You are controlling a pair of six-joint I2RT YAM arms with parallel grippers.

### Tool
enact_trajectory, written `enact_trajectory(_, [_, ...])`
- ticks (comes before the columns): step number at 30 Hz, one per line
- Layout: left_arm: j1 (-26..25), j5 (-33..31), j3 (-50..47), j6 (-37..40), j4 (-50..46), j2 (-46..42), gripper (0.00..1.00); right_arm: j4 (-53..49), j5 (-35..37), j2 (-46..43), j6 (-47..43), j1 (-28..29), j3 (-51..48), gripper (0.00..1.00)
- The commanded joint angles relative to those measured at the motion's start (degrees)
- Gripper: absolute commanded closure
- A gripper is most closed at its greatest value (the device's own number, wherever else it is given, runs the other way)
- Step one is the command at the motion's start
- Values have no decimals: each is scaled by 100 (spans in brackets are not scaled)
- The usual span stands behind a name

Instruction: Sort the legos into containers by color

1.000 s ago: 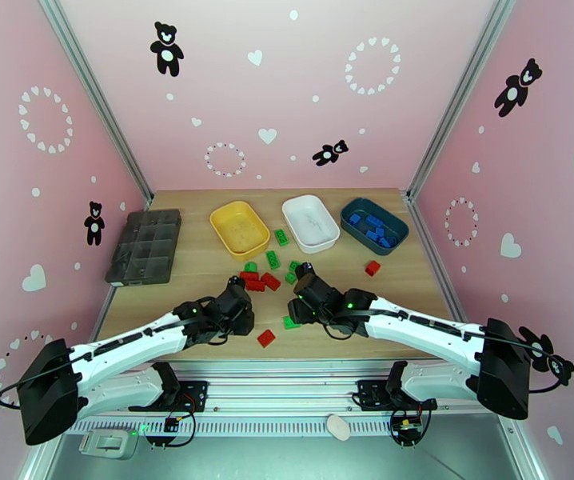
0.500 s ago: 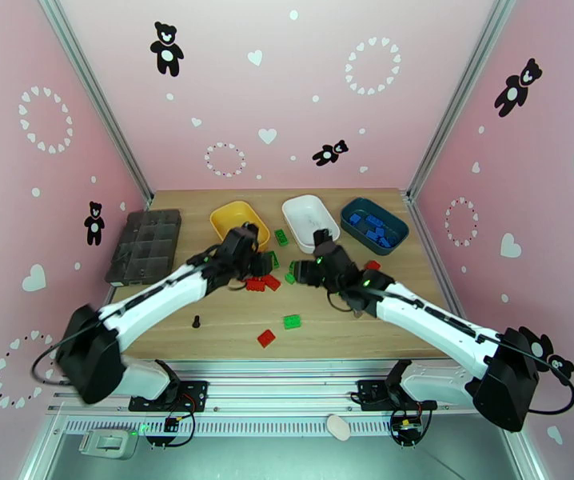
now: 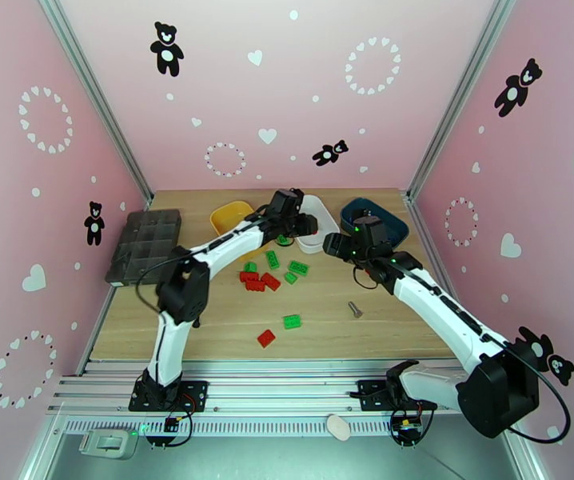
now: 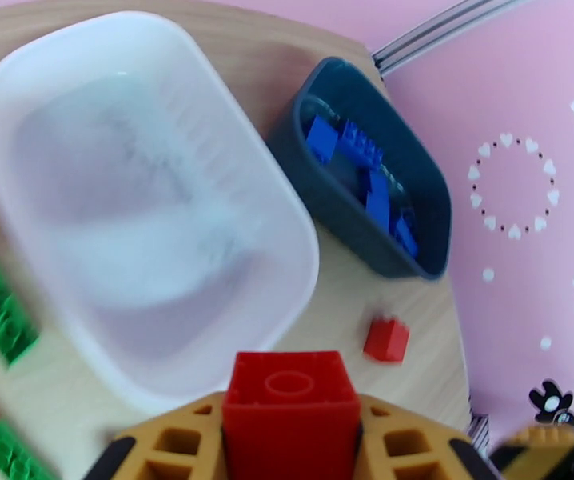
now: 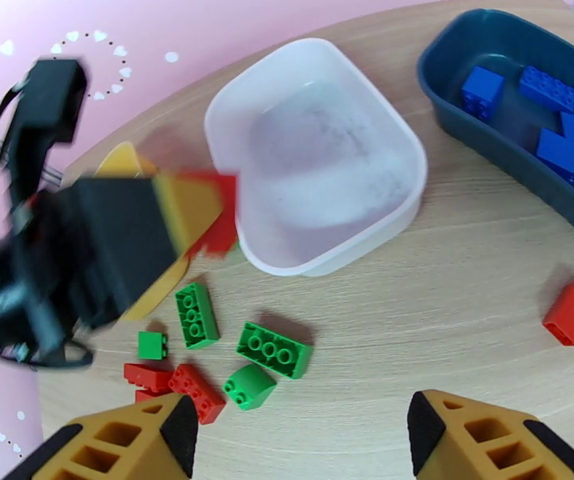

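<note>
My left gripper is shut on a red brick at the near left edge of the white tub. In the right wrist view the left gripper holds that red brick beside the white tub. The dark teal tub holds several blue bricks. The yellow tub is partly hidden by the left arm. My right gripper stands open above the table, nothing between its fingers. Loose green bricks and red bricks lie on the table.
A dark grey organizer tray sits at the far left. A small dark screw lies just left of the right arm. A lone red brick lies near the teal tub. One green brick and one red brick lie nearer the front edge.
My left arm swung from the near middle out to the white tub, carrying the red brick. My right arm moved away from the brick pile toward the teal tub.
</note>
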Motion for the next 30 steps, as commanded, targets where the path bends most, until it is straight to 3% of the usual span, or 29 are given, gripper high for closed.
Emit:
enact_trajectory(1, [21,156,892,-146,-283,499,68,-183,-95,-243,-82,-62,-194,25])
enact_trajectory(3, [23,132,1355,-147,-473,816,65,-203,-93,-279,-82,-68,-254,25])
enact_trajectory(6, [28,103,1843,-71,-729,1097,49,-212,-123,-320,-78,-61,-337,25])
enact_trajectory(8, [23,69,1914,4,-806,1077,33,-236,-122,-348,-90,-60,-381,25])
enact_trajectory(11, [24,-24,1611,139,-770,746,22,-295,-46,-402,-133,-63,-433,24])
enact_trajectory(20, [-44,-622,-1038,395,-170,-1339,22,-335,-270,-230,-334,81,-592,35])
enact_trajectory(30, [-249,-1442,-4330,529,-327,-3447,24,-441,439,523,-379,1625,-657,31])
